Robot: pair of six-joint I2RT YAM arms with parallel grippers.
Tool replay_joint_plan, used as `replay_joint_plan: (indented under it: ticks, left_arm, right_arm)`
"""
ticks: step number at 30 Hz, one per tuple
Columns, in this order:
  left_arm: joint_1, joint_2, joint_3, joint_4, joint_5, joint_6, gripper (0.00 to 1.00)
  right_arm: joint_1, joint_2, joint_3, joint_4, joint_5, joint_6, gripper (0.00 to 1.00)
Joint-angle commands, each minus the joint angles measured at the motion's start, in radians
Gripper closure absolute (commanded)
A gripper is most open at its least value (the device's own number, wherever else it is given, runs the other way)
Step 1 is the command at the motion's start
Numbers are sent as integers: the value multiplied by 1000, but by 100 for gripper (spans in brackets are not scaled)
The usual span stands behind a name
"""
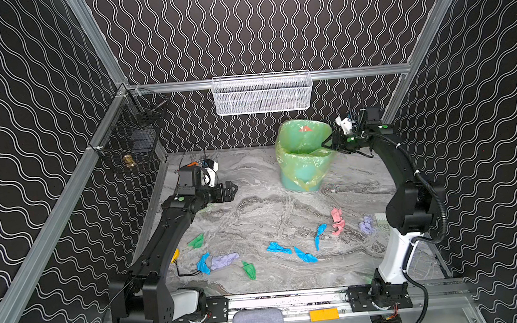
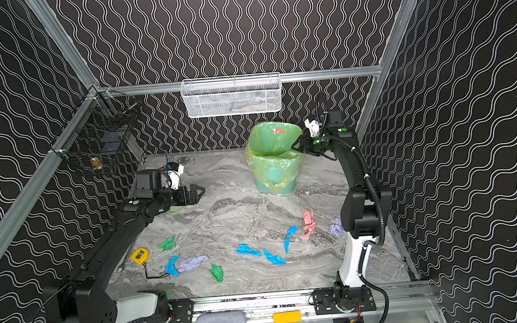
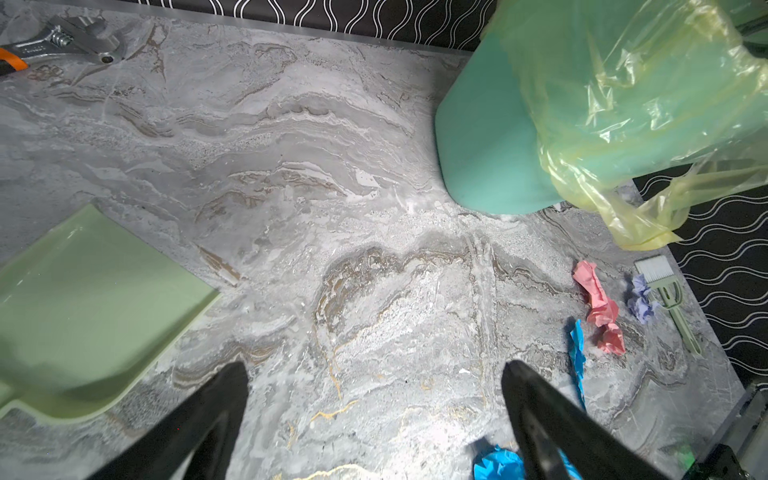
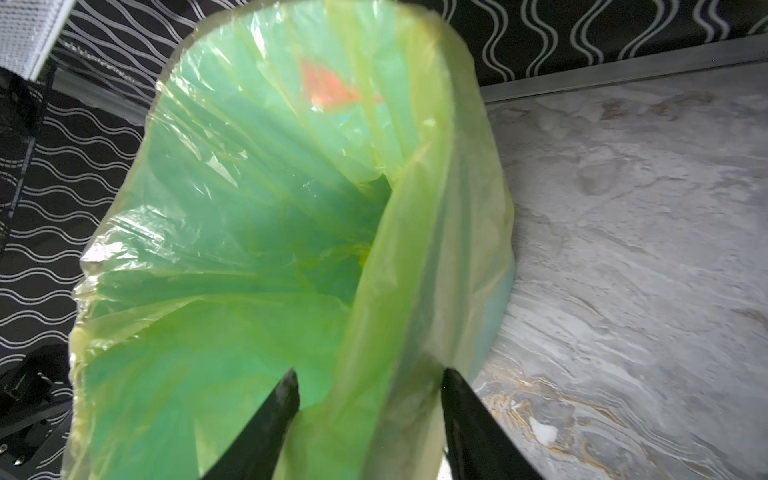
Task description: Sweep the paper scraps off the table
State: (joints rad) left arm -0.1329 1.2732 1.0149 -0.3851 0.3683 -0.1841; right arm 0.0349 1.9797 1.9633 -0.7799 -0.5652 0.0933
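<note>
A grey marbled table (image 1: pixel 254 206), taking 12 o'clock as the back wall. Paper scraps (image 1: pixel 278 248) in blue, green, pink and lilac lie loose across the near half, from about 7 round to 4 o'clock; none is gathered. A green bin (image 1: pixel 288 180) lined with a yellowish bag (image 4: pixel 249 208) stands at 1 o'clock. The right gripper (image 4: pixel 368 374) hangs at its rim, jaws roughly half apart astride a fold of the bag, just closed on it. The left gripper (image 3: pixel 374 365) hovers at 10 o'clock, jaws spread wide, holding nothing, beside a pale green dustpan (image 3: pixel 91 299). A small brush (image 3: pixel 669 293) lies at 3 o'clock. This looks like readying the bin; sweeping has not begun. Next, I judge, one arm needs the brush, the other the dustpan.
</note>
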Motion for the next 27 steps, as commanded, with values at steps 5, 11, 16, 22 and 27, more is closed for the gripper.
replay_joint_plan:
  ticks: [5, 11, 16, 22, 27]
  left_arm:
    - [-1, -50, -37, -34, -11, -20, 1]
    - [-1, -98, -93, -44, -10, -50, 1]
    - [-1, -139, -119, -55, -19, -56, 1]
    - [-4, -171, -135, -75, -20, -63, 1]
    - [-13, -185, -148, -75, -20, -67, 1]
  right_arm:
    - [78, 26, 40, -15, -4, 6, 46]
    - [164, 60, 76, -39, -1, 1, 46]
    - [214, 73, 83, -55, 3, -7, 46]
    - [259, 79, 97, -72, 12, -11, 44]
    - [277, 87, 123, -85, 6, -10, 45]
